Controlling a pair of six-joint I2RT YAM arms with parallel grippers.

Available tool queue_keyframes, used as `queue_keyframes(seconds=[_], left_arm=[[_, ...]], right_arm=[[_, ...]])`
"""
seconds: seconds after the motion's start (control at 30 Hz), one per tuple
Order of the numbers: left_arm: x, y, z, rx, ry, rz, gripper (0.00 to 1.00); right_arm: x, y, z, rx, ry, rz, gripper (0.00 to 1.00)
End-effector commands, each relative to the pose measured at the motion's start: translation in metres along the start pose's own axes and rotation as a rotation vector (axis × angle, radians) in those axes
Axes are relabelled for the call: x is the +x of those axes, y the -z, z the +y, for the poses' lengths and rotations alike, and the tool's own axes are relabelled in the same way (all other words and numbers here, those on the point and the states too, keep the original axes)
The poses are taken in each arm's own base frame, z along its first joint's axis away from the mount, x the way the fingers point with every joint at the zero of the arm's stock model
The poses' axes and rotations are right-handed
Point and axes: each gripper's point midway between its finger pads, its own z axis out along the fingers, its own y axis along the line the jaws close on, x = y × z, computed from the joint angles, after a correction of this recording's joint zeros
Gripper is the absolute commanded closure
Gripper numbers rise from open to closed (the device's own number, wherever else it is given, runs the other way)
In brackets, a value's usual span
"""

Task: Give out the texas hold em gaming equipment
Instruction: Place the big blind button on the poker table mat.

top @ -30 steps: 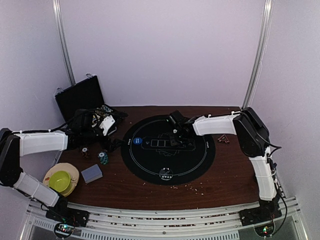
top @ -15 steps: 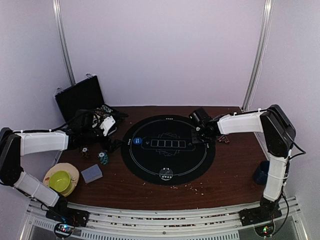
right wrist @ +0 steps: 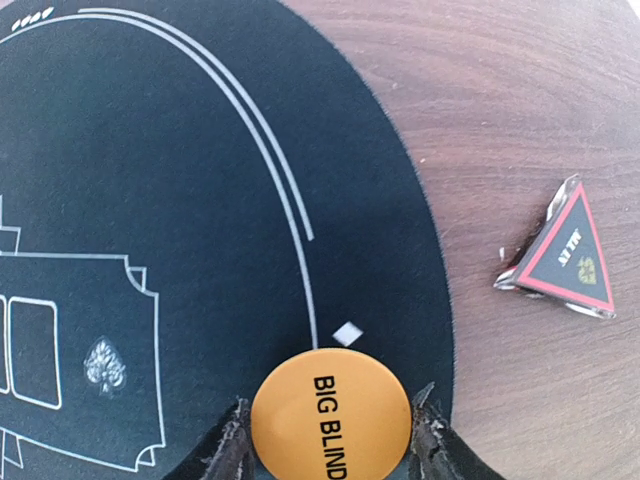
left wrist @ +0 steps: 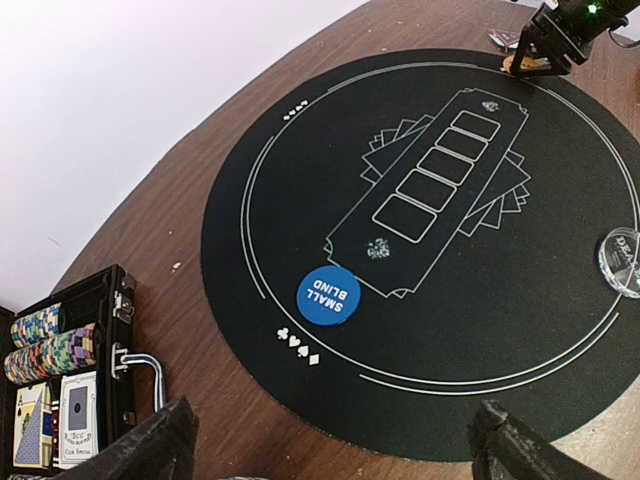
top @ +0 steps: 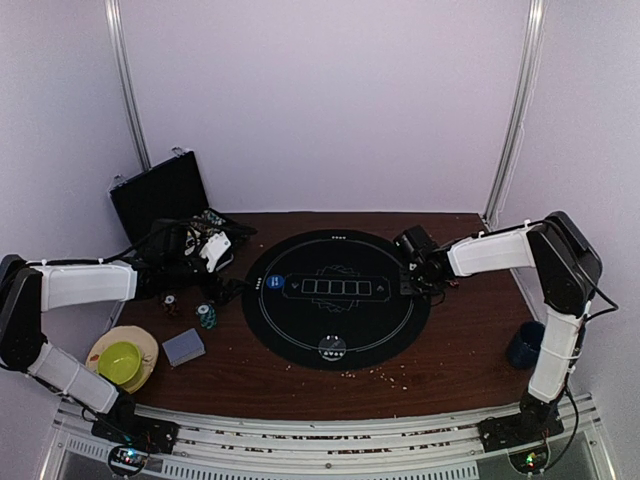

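From above, far left: green bowl (top: 120,362) on a tan plate (top: 147,345), grey-blue deck (top: 183,347) just beside it, small chip stack (top: 207,316) near that on the wooden table (top: 450,350). Behind these, black case (top: 160,195) standing open. Contents legible only through the left wrist camera: rows of striped chips (left wrist: 50,345) above card packs (left wrist: 60,430).

Left gripper (left wrist: 335,448) spread wide, grasping nothing, at the left rim of the round black mat (top: 300,330). On the mat's left side, blue SMALL BLIND disc (left wrist: 328,296), lettering readable here, a mere dot from above. Clear dealer disc (left wrist: 622,263) at the mat's near edge.

At the mat's right rim, right gripper (right wrist: 330,445) clenched on the orange BIG BLIND disc (right wrist: 330,410), one finger touching each side. Plain in the right wrist view, hidden under the wrist from above. Resting on the mat or lifted: cannot tell. Just off the mat, triangular red-edged packet (right wrist: 565,250). Far right, dark blue mug (top: 523,343), seen only from above.
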Motion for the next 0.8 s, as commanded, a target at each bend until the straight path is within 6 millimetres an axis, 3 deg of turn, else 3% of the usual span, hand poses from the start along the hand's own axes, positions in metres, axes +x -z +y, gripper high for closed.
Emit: queue_keyframes(seconds=[0.0,0.6,0.77], left_arm=[[-0.006,-0.001,0.008,-0.027,-0.020,-0.031,0.02],[-0.005,-0.001,0.008,-0.028,-0.018,-0.027,0.02],[-0.005,-0.002,0.009,-0.028,-0.018,-0.027,0.02]], right_arm=[[-0.017,0.006,-0.007,0.009,-0.051,-0.062,0.48],[-0.015,-0.006,0.002,-0.017,-0.045,-0.035,0.45],[-0.022,0.005,0.004,-0.043,-0.051,-0.050,0.25]])
